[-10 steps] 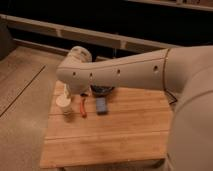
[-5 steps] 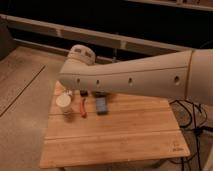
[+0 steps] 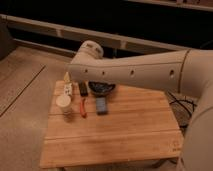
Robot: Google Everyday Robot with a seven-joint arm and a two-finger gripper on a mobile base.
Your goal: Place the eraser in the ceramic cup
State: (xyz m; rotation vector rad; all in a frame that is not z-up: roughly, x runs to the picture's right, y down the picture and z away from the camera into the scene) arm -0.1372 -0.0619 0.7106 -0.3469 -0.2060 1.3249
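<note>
The eraser (image 3: 83, 89) is a small dark block lying on the wooden table (image 3: 125, 132) near its back left, beside the black bowl. The ceramic cup (image 3: 63, 103) is small, cream and upright, near the table's left edge, in front and to the left of the eraser. My cream arm (image 3: 135, 70) reaches in from the right across the back of the table. The gripper (image 3: 66, 77) is mostly hidden behind the arm's end; only a pale tip shows, above the white bar and just left of the eraser.
A wide black bowl (image 3: 101, 88) sits at the back. A blue-grey block (image 3: 101, 105) lies in front of it. An orange stick (image 3: 82, 107) lies between cup and block. A long white bar (image 3: 68, 90) lies behind the cup. Cables (image 3: 182, 107) hang off the right.
The arm has drawn back to the right at the back of the table and its elbow has shifted a little right. The eraser, the cup and the other objects have not moved.
</note>
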